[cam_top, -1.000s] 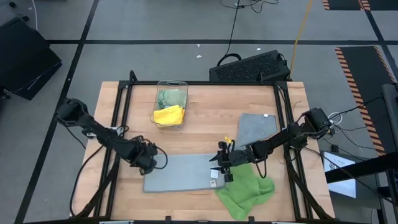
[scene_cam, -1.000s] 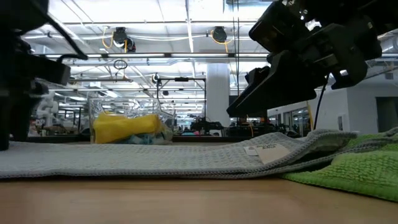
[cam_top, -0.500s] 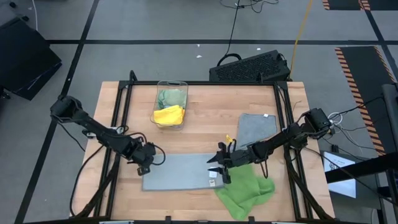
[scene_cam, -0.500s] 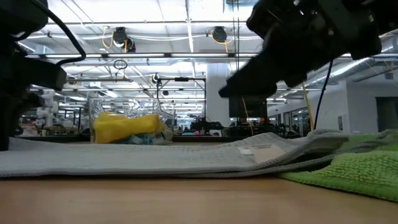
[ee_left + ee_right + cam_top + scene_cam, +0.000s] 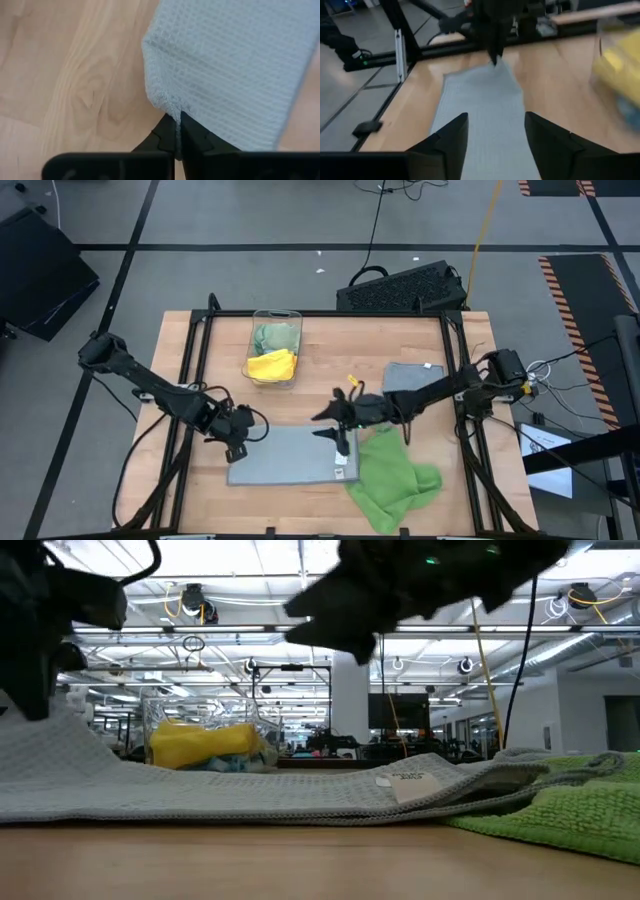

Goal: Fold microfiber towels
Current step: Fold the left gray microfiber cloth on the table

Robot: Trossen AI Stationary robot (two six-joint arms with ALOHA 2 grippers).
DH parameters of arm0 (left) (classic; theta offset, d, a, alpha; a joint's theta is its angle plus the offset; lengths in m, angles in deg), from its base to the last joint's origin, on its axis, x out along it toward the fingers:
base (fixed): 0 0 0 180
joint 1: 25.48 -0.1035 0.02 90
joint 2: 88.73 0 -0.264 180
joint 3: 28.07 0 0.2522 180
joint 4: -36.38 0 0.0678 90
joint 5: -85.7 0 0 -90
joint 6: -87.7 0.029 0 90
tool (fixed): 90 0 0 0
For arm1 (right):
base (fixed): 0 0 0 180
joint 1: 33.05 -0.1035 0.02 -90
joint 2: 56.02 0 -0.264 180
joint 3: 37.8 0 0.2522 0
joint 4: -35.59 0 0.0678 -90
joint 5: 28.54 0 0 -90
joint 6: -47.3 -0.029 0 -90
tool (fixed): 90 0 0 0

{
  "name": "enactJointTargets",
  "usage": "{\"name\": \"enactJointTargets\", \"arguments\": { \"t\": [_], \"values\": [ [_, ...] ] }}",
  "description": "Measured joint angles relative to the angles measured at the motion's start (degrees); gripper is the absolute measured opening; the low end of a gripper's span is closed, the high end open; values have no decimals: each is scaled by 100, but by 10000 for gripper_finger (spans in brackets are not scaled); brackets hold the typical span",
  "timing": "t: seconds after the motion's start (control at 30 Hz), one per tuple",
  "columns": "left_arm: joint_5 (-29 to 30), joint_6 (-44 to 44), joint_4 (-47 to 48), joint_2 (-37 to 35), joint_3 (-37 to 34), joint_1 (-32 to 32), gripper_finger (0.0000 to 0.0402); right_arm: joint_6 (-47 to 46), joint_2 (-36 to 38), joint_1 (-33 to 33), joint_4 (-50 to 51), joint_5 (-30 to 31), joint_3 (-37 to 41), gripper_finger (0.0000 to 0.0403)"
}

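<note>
A grey microfiber towel [image 5: 285,458] lies as a long folded strip near the table's front, its white tag [image 5: 405,783] at the right end. My left gripper [image 5: 238,446] is shut on its left end. My right gripper [image 5: 333,428] hangs open above the strip's right end, pointing toward the table's left and touching nothing. A bright green towel [image 5: 393,480] lies crumpled against the strip's right end. A second grey towel [image 5: 410,383] lies flat at the right. Yellow [image 5: 272,364] and pale green [image 5: 275,336] towels sit in the clear bin. My left gripper pinches the grey towel's left end at a folded corner edge [image 5: 167,105] between its two shut fingers. The fingers come from above, slanting steeply down. That end [image 5: 60,740] is raised off the table and slopes down to the rest of the strip, which lies flat.
The clear plastic bin [image 5: 290,315] stands at the far left of the table. Black frame rails [image 5: 195,370] run along the table's left and right sides. Bare wood lies between the bin and the strip.
My left gripper has taken hold of the grey towel's left end and risen, lifting that end while the rest stays flat. My right gripper has risen and moved toward the table's left and far side, away from the towel's tagged right end.
</note>
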Motion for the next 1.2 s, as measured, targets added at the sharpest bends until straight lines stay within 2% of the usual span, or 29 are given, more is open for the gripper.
{"name": "enactJointTargets", "arguments": {
  "t": [0.23, 0.47, 0.73, 0.9, 0.97, 1.2],
  "values": [
    [-208, -70, 171, -2, 421, 9, 13, 522, -992, 423, 28, -941, -1195, 238],
    [-202, 18, 151, -2, 615, 9, 5, 699, -2361, 610, 120, -1996, -2768, 242],
    [-198, 77, 101, -2, 619, 9, 10, 1027, -3433, 798, 779, -2387, -4307, 242],
    [-125, 290, -19, -2, 619, 9, 10, 1206, -3751, 829, 809, -2401, -4654, 240],
    [-87, 383, -39, -2, 620, 9, 16, 1212, -3806, 842, 800, -2587, -4728, 232],
    [-11, 558, -50, -2, 621, 9, 6, 1263, -3868, 863, 673, -2700, -4817, 166]
  ]
}}
